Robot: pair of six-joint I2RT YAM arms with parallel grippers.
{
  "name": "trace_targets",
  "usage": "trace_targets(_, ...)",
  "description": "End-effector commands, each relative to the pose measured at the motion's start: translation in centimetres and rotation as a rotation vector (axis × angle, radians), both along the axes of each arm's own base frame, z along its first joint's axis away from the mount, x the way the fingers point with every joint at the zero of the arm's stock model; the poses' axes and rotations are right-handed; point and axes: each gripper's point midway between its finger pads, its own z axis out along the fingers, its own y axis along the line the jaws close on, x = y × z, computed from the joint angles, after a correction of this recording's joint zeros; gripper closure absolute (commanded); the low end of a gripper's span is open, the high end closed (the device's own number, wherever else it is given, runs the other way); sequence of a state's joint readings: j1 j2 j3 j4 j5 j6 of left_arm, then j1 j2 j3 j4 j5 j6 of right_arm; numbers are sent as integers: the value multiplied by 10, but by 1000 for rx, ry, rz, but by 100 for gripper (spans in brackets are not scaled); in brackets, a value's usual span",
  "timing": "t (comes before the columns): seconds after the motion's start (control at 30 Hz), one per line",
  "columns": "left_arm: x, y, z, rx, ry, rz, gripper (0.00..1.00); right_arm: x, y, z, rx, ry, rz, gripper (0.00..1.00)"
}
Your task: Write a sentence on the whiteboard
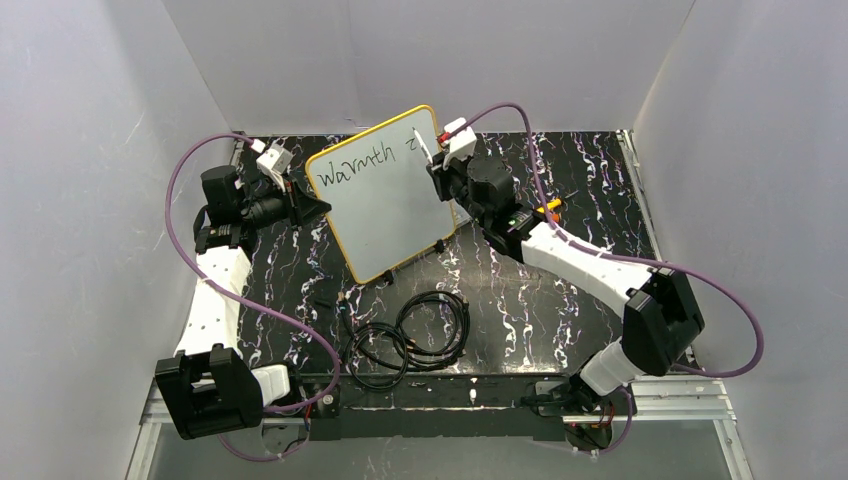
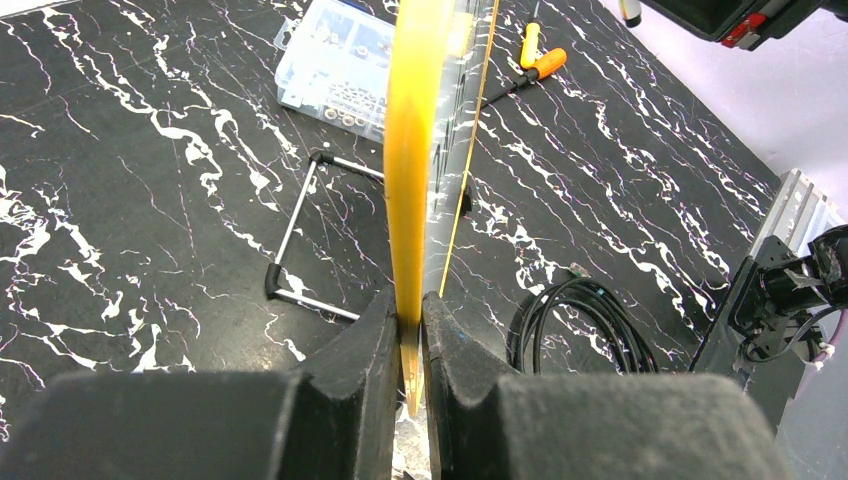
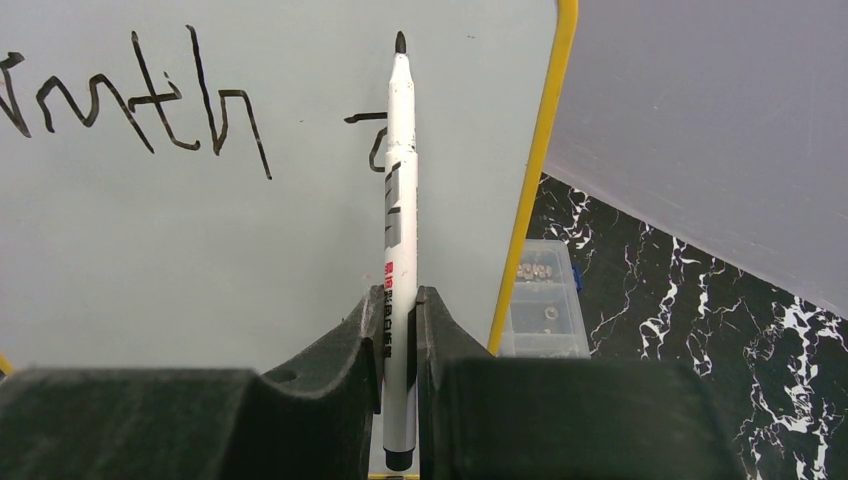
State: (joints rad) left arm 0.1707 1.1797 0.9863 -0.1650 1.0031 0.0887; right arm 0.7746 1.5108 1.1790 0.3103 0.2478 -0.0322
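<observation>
The left claw (image 2: 408,302) is pressed tight on the yellow-framed left edge of the whiteboard (image 1: 385,210), holding it up on edge. The right claw (image 3: 400,295) is pinched on a white marker (image 3: 400,180) with its black tip pointing up, close in front of the board's upper right corner. I cannot tell whether the tip touches.

Beyond the board's far side a clear plastic compartment box (image 2: 335,65) lies flat on the table, with small metal parts in its cells. Two orange-handled screwdrivers (image 2: 545,62) lie just past it. A thin wire stand (image 2: 300,230) with black corners rests beside the board's foot.

The table (image 1: 560,290) is black with white marble veins, and plain white walls close it in on three sides. Coiled black cables (image 1: 410,335) lie near the front.

The board stands between the two claws, tilted. The sentence (image 1: 358,165) so far reads "Warmth", with one small unfinished stroke after it, just below the marker tip
</observation>
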Motion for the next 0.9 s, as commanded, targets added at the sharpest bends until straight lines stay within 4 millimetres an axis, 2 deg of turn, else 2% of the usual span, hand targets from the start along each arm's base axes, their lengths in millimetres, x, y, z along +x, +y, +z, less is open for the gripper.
trace_targets(0.0, -13, -7, -2, -19, 45, -29, 100, 9, 9, 20, 19, -45, 7, 99)
trace_targets(0.3, -13, -7, -3, -20, 46, -29, 100, 13, 12, 9, 0, -24, 2, 99)
trace_targets(0.5, -13, -7, -2, -18, 44, -26, 100, 0, -3, 18, 41, -58, -9, 99)
trace_targets(0.63, -13, -7, -2, -18, 44, -27, 100, -4, -14, 15, 49, -57, -42, 99)
trace_targets(0.87, -13, -7, -2, -19, 44, -27, 100, 2, -8, 3, 17, -32, -37, 99)
